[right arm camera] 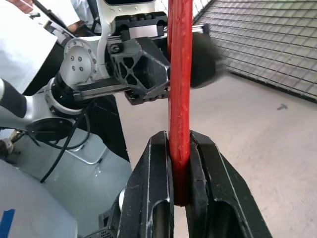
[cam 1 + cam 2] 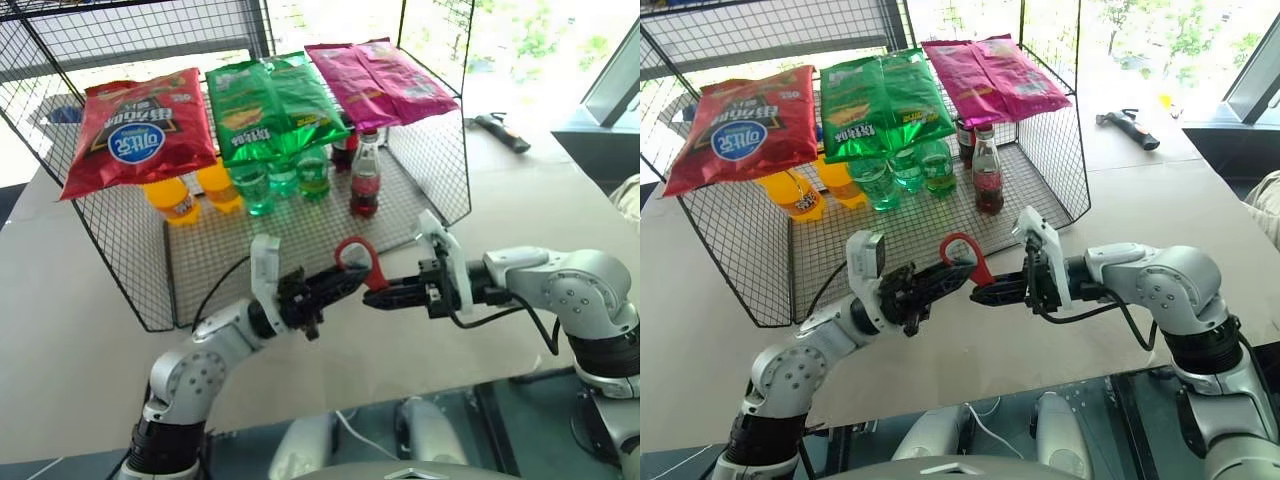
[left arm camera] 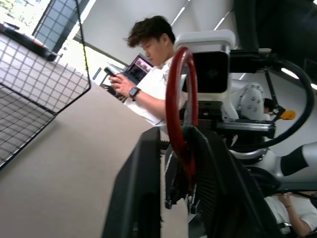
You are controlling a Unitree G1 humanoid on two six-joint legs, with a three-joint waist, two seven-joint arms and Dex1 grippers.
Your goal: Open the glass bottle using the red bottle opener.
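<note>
Red and stiff, the red bottle opener (image 2: 358, 262) is pinched by its slim handle between the closed fingers of the right gripper (image 2: 378, 296) in mid-air. The left gripper (image 2: 345, 280) is slightly open at the ring head. The opener is judged light and rigid. Further back, inside the wire basket (image 2: 130, 270), the glass bottle (image 2: 365, 173) is stood upright; being fragile and slippery, it is best held at the waist.

The red bottle opener (image 1: 179, 99) has a smooth, semi-gloss red coating. The right gripper (image 1: 181, 171) clamping it has matt black plastic fingers (image 1: 153, 183) with ribbed inner faces. Beyond the fingertips, the wire rack (image 2: 420, 160) is thin dark metal mesh. The table (image 2: 70, 330) beneath is matt beige.
</note>
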